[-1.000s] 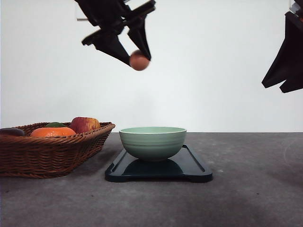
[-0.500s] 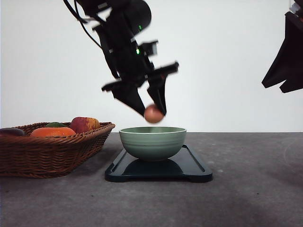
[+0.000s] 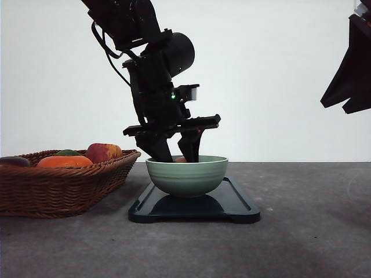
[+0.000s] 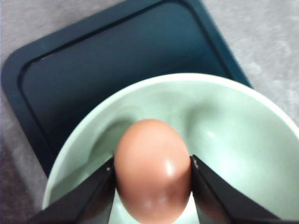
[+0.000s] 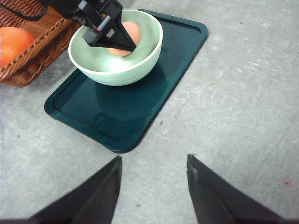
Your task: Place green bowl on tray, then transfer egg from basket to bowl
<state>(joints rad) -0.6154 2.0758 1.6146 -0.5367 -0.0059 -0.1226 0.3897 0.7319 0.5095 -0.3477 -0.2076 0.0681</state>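
The egg sits pinched between the fingers of the left tool, held down inside the bowl. The bowl stands on the tray, toward its basket-side end. The basket lies beside the tray on the grey table, holding fruit. The right tool hangs high and well apart, its fingers spread and holding nothing.

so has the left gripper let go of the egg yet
No, the left gripper has both fingers against the egg inside the green bowl.
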